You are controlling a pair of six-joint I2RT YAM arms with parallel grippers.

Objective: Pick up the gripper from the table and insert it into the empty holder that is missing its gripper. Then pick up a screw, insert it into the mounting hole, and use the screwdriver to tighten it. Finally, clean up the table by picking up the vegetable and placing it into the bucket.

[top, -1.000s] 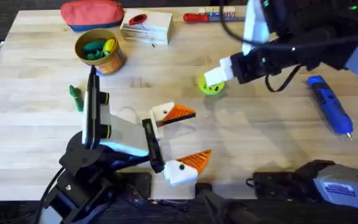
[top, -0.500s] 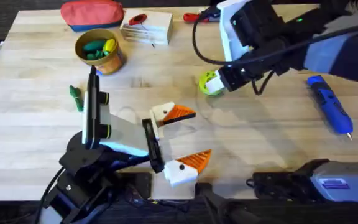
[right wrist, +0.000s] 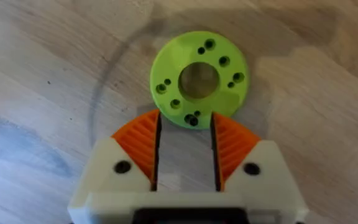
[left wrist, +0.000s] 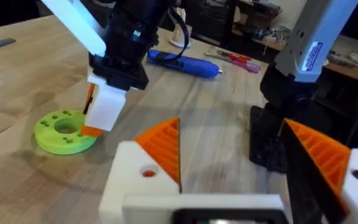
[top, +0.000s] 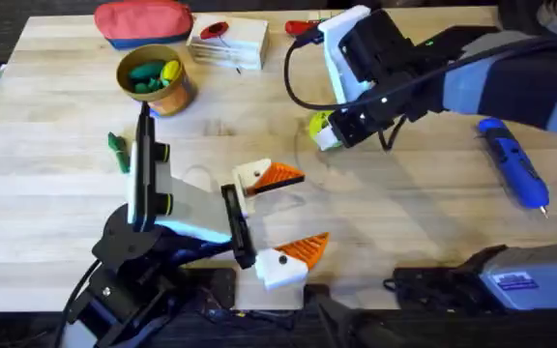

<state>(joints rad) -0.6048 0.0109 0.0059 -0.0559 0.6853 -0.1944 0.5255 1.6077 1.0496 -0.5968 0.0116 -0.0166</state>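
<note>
My right gripper (top: 325,136) reaches in from the right and hangs open over the yellow-green disc (top: 319,126). In the right wrist view the disc's (right wrist: 199,79) near rim lies just between the orange pads (right wrist: 138,140) of the right gripper (right wrist: 186,127). My left gripper (top: 296,213) rests open near the front edge, both white fingers carrying orange tips. The vegetable (top: 117,152) lies on the table left of the left arm. The bucket (top: 153,79) stands at the back left with green and yellow pieces inside. The screwdriver (top: 515,162) lies at the right. The loose gripper, the empty holder and the screw are out of view.
A red pouch (top: 143,21) and a wooden block (top: 228,43) sit along the back edge. A red-handled screwdriver (top: 307,27) lies beside them. Bare wood stretches between the disc and the blue screwdriver (left wrist: 182,62).
The right arm has swung left and brought its gripper down onto the yellow-green disc. The left arm and the other things have stayed put.
</note>
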